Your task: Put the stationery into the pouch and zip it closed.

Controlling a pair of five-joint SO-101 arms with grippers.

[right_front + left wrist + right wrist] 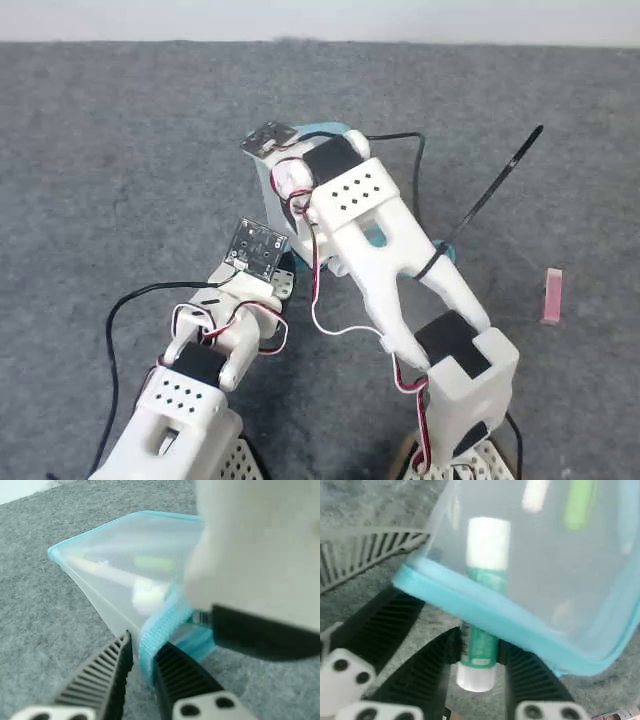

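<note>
Pouch [322, 129], translucent with a blue zip edge, near the middle of the grey table [120, 150], mostly hidden from above by the right arm. Pinched at that blue edge by the left gripper [142, 647], jaws tight on the trim, propping the mouth up.

Inside, through the clear wall: one green item [155, 564] and one pale item [87, 565], both too blurred to name.

At the mouth: one glue stick [479, 652], green and white, clamped between the jaws of the right gripper [477, 641]. Far part seen through the clear wall, near end outside the blue edge. Inside the pouch or just behind its wall, hard to tell.

Step in hand, by the look of it: feeding the glue stick in. Next, probably: push deeper, release, back away without pulling the mouth closed.

Right of the pouch, on the right arm: one black cable tie, sticking out slanted. Farther right and nearer: one pink eraser [551, 295], well apart from both arms. Likely about midway, with one loose item to collect and the zip not yet closed.

Count: one pouch, one glue stick, one eraser, two blurred items inside.
</note>
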